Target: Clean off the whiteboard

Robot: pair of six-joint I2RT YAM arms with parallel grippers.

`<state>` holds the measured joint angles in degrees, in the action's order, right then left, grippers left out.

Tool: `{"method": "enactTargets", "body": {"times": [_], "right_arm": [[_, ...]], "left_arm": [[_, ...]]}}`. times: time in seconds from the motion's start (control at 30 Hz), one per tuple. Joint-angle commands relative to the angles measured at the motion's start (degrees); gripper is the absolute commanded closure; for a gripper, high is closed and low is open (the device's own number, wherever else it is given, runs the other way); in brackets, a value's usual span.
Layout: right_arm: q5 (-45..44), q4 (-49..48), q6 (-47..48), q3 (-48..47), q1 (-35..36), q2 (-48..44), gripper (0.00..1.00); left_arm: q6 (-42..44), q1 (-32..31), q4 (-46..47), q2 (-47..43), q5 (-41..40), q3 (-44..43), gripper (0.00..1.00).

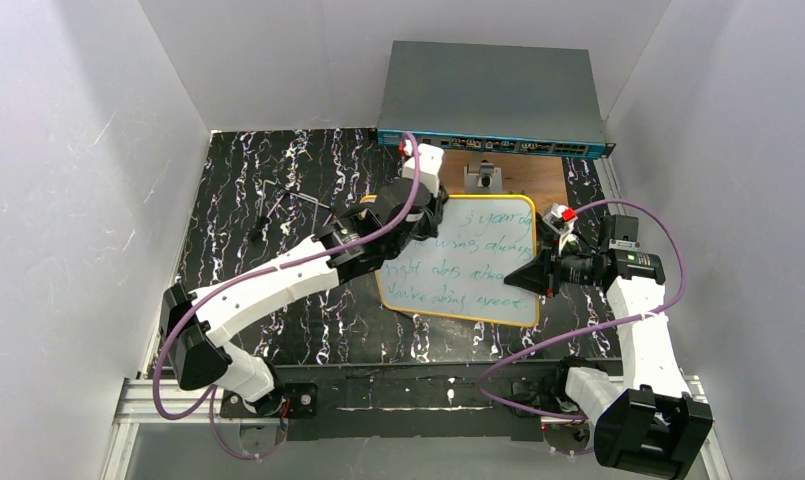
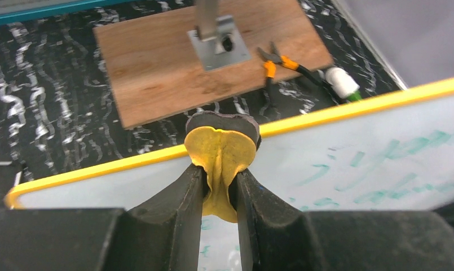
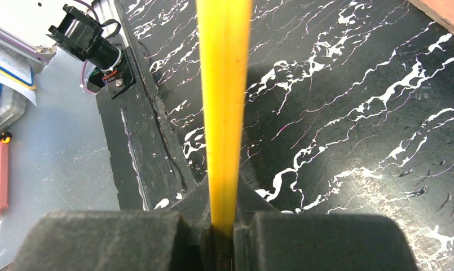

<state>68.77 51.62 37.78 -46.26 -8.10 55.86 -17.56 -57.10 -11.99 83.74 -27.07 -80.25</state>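
Note:
The whiteboard is held up above the black marbled table, its orange-yellow rim around several lines of green-blue handwriting. My left gripper is near the middle of the board's top edge. In the left wrist view it is shut on a yellow eraser pad with a dark back, held up near the rim, with faint writing on the whiteboard to its right. My right gripper is shut on the board's right edge; the right wrist view shows the yellow rim running straight into the closed right gripper.
A brown wooden board with a metal bracket lies behind the whiteboard, below a grey network switch. Orange-handled pliers and a white cylinder lie by the wooden board. An Allen key lies at the far left.

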Motion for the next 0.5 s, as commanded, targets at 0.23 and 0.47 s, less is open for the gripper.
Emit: {"method": "enactTargets", "body": {"times": [0.23, 0.47], "right_arm": [[3.21, -0.59, 4.43, -0.56, 0.57, -1.12, 0.99], [3.47, -0.55, 4.41, -0.55, 0.53, -1.62, 0.99]], "left_arm": [[2.22, -8.86, 2.87, 6.35, 2.32, -6.88, 1.0], [4.23, -7.84, 1.84, 4.2, -14.06, -3.25, 1.0]]}}
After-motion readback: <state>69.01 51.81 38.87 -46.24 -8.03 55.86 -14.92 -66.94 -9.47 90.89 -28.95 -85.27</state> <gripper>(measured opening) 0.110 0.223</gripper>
